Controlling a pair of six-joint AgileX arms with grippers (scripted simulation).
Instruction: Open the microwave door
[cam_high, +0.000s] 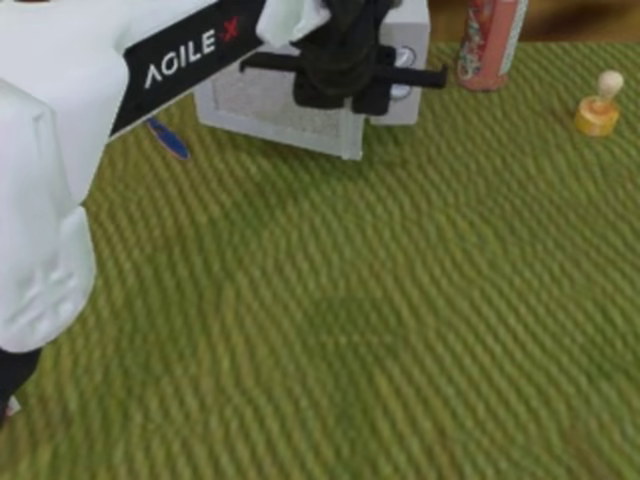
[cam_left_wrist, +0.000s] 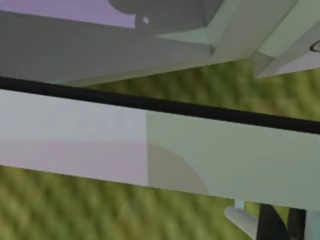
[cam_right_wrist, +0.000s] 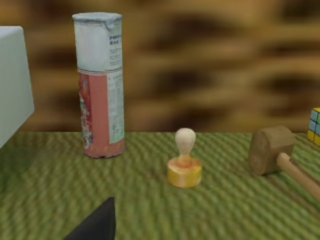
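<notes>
The white-grey microwave (cam_high: 414, 30) stands at the table's far edge, middle of the top view, with two silver knobs on its right panel. The microwave door (cam_high: 270, 110) with its speckled mesh window stands slightly ajar, its right edge swung out from the front. My left gripper (cam_high: 345, 70) hangs over that free edge, hiding the top of the door. In the left wrist view the door's pale panel (cam_left_wrist: 225, 160) fills the middle, very close. My right arm is outside the top view; only a dark corner of my right gripper (cam_right_wrist: 100, 222) shows, low over the cloth.
Right of the microwave stands a tall red-and-white can (cam_high: 488, 40) (cam_right_wrist: 100, 85), then a yellow stamp with a wooden knob (cam_high: 598, 105) (cam_right_wrist: 184, 165). A blue object (cam_high: 168, 138) lies left of the door. A wooden mallet (cam_right_wrist: 272, 150) and a colour cube (cam_right_wrist: 315, 125) sit farther right.
</notes>
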